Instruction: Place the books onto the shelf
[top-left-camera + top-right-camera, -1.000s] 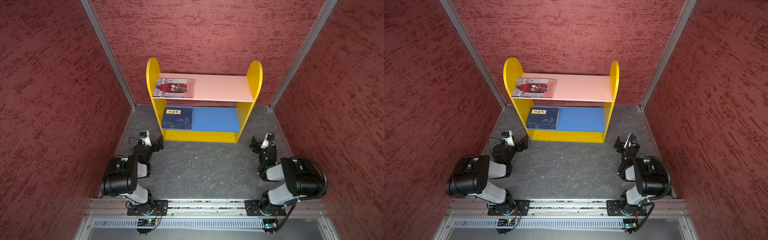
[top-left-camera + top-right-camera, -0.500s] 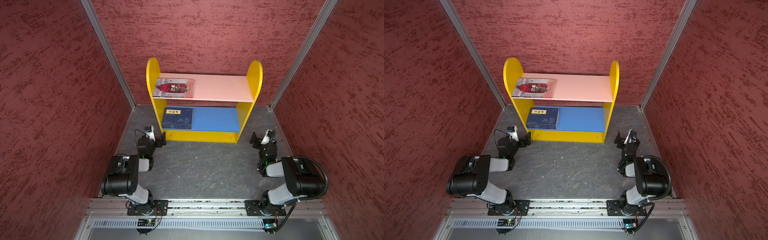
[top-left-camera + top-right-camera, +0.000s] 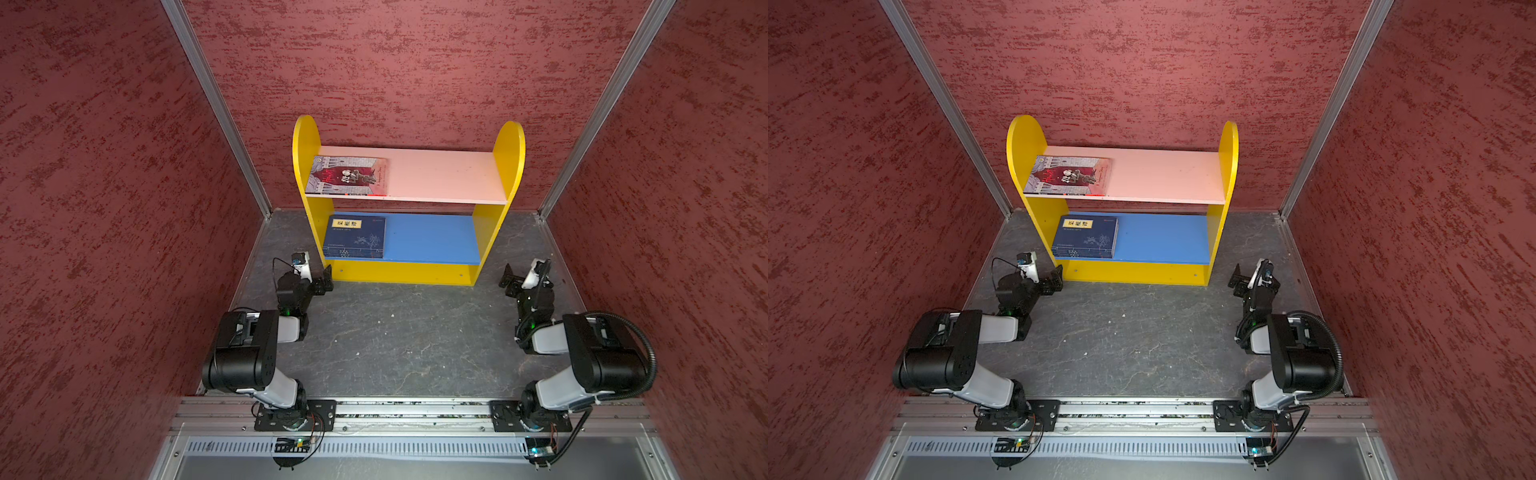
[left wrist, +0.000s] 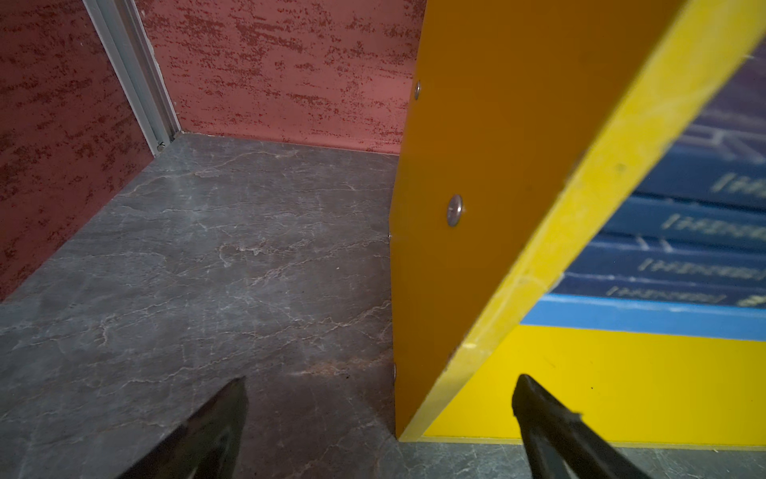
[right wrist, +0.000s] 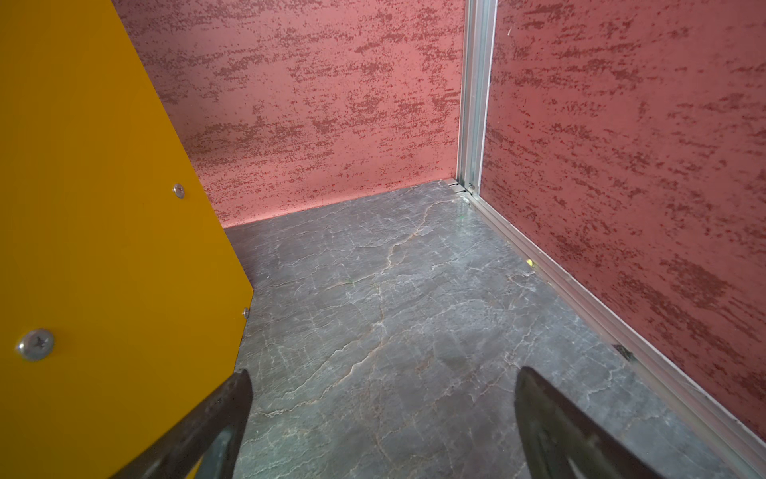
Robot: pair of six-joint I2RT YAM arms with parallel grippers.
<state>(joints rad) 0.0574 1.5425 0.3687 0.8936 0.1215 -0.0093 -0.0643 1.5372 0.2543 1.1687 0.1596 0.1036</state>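
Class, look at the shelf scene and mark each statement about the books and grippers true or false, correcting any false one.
1. The illustrated book lies flat on the pink upper board. True.
2. The navy books stand upright on the blue lower board. False: they lie flat, stacked at its left end.
3. The left gripper holds a book. False: it is open and empty, near the shelf's left front corner.
4. The right gripper is open and empty. True.
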